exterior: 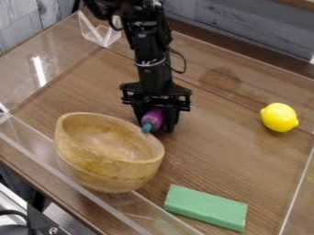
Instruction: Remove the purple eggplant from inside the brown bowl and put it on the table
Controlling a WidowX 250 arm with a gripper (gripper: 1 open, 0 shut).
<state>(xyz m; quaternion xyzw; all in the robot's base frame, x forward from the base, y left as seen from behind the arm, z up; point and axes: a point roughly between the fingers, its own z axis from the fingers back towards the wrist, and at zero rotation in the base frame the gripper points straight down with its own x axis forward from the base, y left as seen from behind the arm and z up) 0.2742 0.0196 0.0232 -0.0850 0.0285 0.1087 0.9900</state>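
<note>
Gripper (153,117): pointing down, fingers pinching purple eggplant (151,120) at desk (221,156) level, just beside upright brown bowl (108,151). Lemon (280,117) well apart.

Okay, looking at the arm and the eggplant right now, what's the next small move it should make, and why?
Probably open the end effector and let go. It is shut on the purple eggplant, which is already outside the brown bowl and down at the table, just beside the bowl's rim. Whether the eggplant fully rests on the wood is hard to tell, so release gently, then lift straight up.
</note>
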